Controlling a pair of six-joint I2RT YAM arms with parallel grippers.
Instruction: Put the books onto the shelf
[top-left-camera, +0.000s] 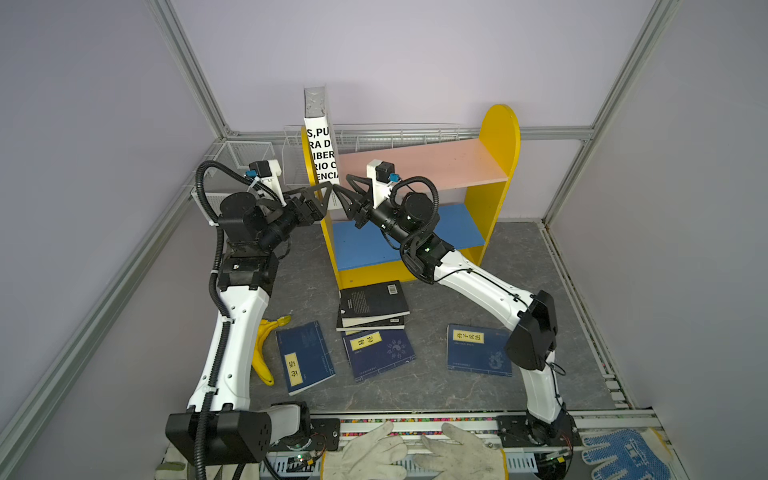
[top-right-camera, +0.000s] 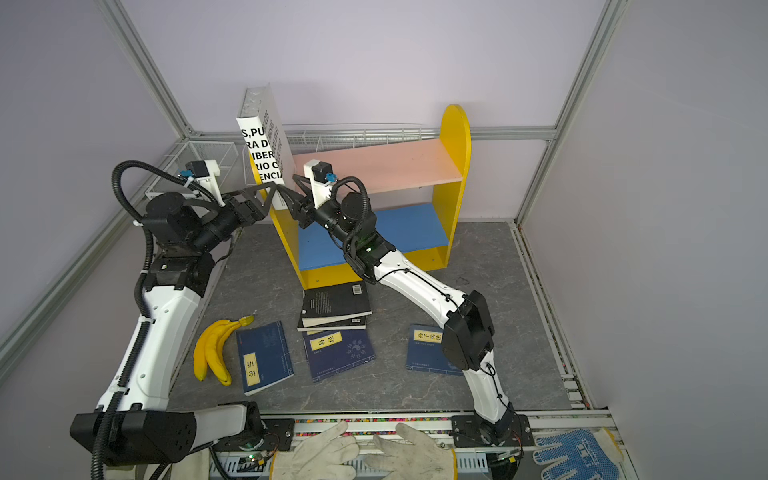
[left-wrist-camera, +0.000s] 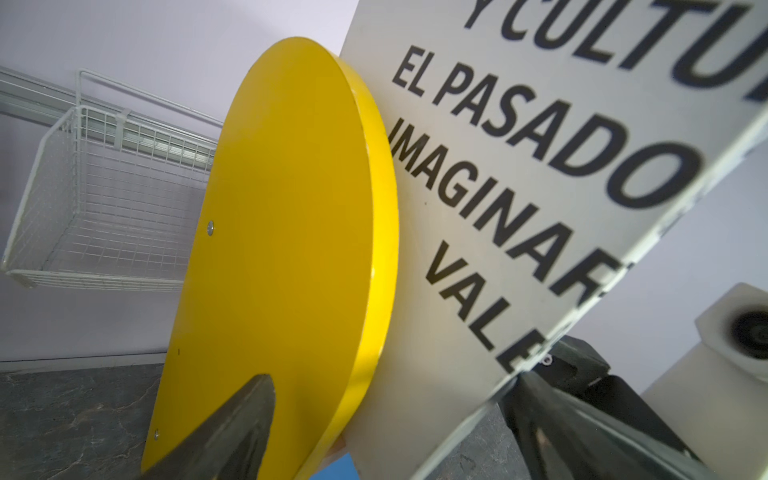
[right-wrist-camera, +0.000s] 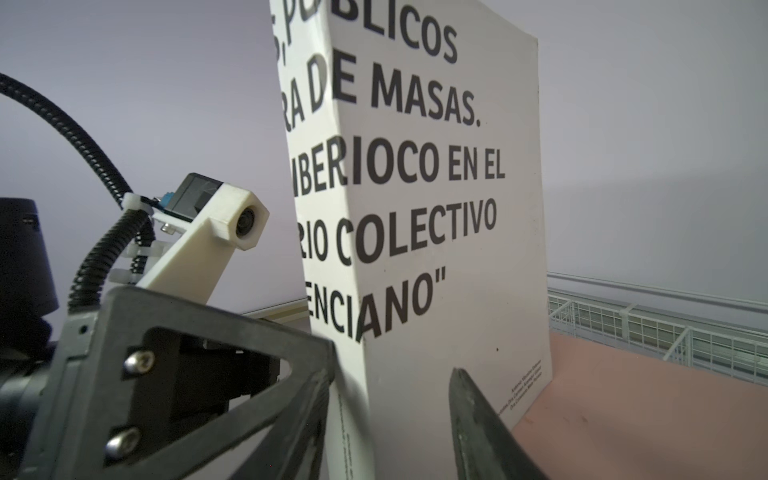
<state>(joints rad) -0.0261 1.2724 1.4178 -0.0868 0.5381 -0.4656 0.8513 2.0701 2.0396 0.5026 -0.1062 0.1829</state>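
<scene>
The shelf (top-left-camera: 498, 137) stands at the back edge of the worktop (top-left-camera: 528, 266), about mid-width. It is yellow with rounded side panels, a pink upper board (top-left-camera: 436, 162) and a blue lower board (top-left-camera: 365, 245).

The white book (top-left-camera: 320, 153) is large and thick, with bold black capitals running across its cover and spine. It stands upright on the pink board at that board's left end, against the inner face of the left side panel (left-wrist-camera: 282, 208). It rises well above the panel's top.

Two black paperbacks (top-left-camera: 374, 301) lie stacked flat just in front of the shelf's foot. Three navy books (top-left-camera: 380, 353) with yellow title labels lie flat in a row nearer the front edge, apart from one another.

The left gripper (top-left-camera: 322, 199) reaches in from outside the left panel with its jaws spread wide. One finger (left-wrist-camera: 241, 424) lies over the panel's outer face. The upper finger's tip meets the book's lower spine in both top views.

The right gripper (top-left-camera: 347, 195) is at the book's lower corner from the other side. One finger (right-wrist-camera: 478, 428) sits in front of the cover. Its jaws stand partly apart, but I cannot tell whether they press the book.
</scene>
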